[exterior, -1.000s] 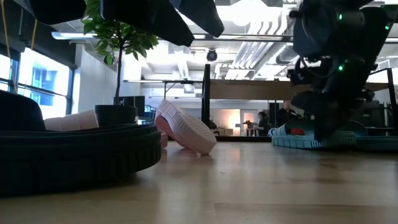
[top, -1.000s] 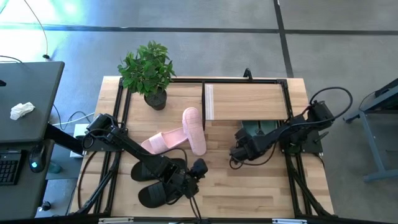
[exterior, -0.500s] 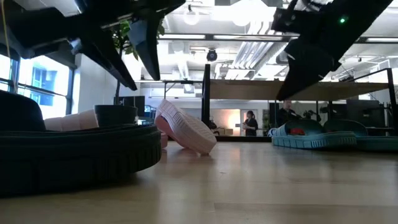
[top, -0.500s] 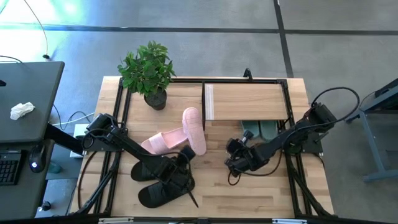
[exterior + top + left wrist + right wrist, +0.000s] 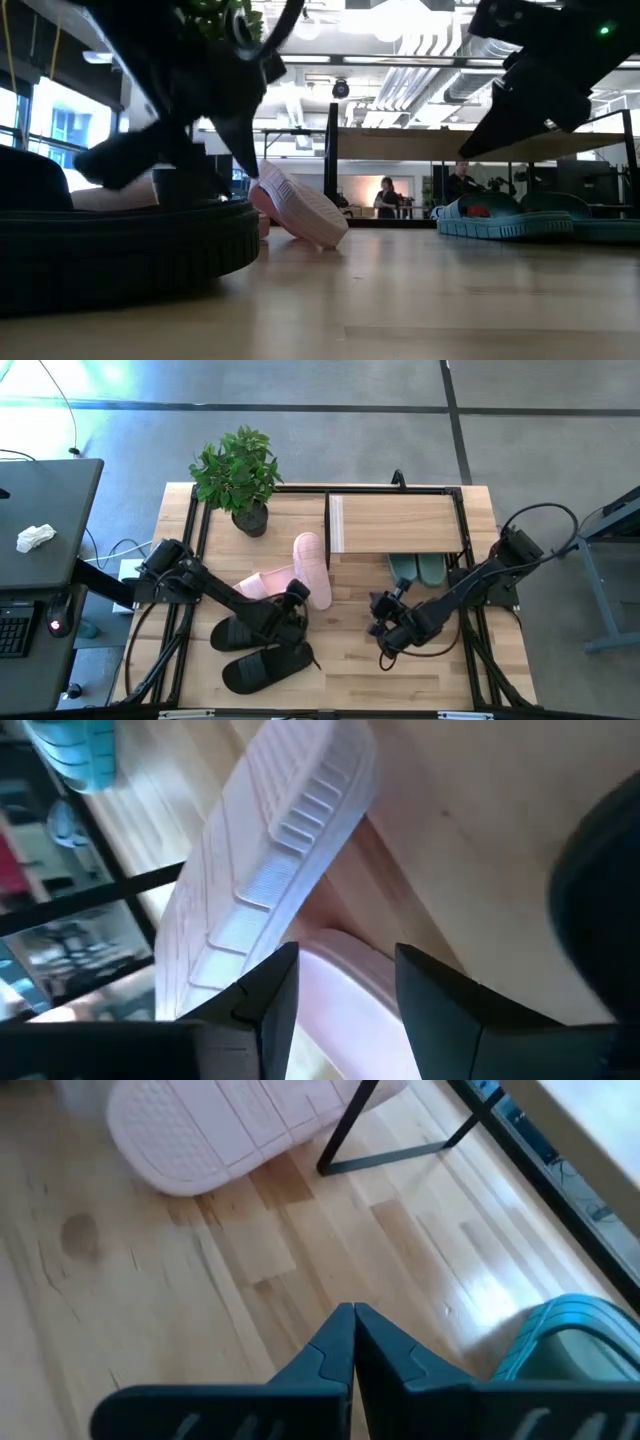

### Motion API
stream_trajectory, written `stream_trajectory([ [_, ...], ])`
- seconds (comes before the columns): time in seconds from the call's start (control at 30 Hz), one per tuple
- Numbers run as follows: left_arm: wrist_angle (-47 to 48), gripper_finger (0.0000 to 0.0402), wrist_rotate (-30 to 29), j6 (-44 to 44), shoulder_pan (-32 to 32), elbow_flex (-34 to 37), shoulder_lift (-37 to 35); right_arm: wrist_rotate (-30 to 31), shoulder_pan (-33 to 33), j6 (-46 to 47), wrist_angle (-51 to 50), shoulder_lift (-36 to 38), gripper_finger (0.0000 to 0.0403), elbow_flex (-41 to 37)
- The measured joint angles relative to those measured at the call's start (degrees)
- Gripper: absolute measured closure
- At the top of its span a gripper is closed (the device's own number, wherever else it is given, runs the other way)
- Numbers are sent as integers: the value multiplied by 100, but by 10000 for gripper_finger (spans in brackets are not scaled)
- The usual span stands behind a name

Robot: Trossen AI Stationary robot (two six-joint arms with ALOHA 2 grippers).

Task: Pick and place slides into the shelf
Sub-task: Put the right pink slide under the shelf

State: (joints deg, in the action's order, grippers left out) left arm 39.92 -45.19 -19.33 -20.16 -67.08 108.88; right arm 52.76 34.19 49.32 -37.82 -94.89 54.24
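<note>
- The shelf [image 5: 395,522] sits at the far right of the wooden table [image 5: 350,670], and I'll place everything else from it.
- Two dark green slides [image 5: 418,568] lie side by side under the shelf, poking out from its front edge.
- One pink slide [image 5: 311,569] leans tilted, sole outward, just left of the shelf's left front corner; its partner [image 5: 262,583] lies further left, touching it.
- The two black slides [image 5: 262,670] lie well to the left of the shelf and nearer the table's front edge, below the pink ones.
- The left gripper [image 5: 297,600] hangs left of the shelf, right beside the pink pair; its fingers [image 5: 262,1005] are spread apart and empty, with the flat pink slide showing in the gap and the tilted one just beyond.
- The right gripper [image 5: 381,630] hovers in front of the shelf, a little forward of the green slides, fingers [image 5: 330,1360] pressed together, holding nothing.
- A potted plant [image 5: 238,475] stands at the far edge, left of the shelf.
</note>
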Motion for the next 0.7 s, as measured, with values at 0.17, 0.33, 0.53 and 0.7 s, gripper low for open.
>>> stream_trajectory([
  [0.17,-1085,252,-436,-776,-11,491,0,84,37,13,-2,0,403,0],
  [0.33,-1782,252,-751,-1296,-11,727,0,117,36,13,-21,0,403,0],
  [0.53,-2053,252,-946,-1490,-26,729,0,117,36,-24,-24,0,403,0],
  [0.7,-2240,252,-772,-1856,-46,729,0,117,36,-40,-26,0,403,0],
])
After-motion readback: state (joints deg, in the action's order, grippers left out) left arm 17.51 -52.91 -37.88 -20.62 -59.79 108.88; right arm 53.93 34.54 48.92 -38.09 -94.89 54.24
